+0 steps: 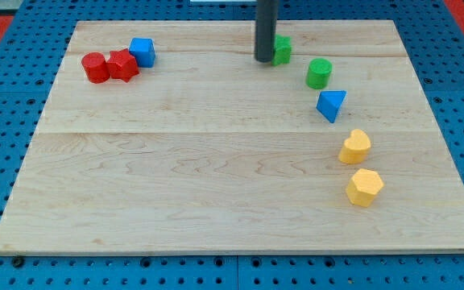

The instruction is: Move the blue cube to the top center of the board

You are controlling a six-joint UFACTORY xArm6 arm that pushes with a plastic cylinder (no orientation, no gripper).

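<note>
The blue cube [142, 51] sits near the board's top left, touching a red block [123, 64]. A red cylinder [96, 68] lies just left of that red block. My tip [264, 59] stands at the top centre of the board, far to the right of the blue cube. It is right next to a green block [282, 50], which the rod partly hides.
A green cylinder [319, 73] and a blue triangular block [331, 105] lie right of centre. A yellow heart-shaped block [355, 147] and a yellow hexagonal block [365, 187] lie lower right. The wooden board [216, 177] rests on a blue pegboard.
</note>
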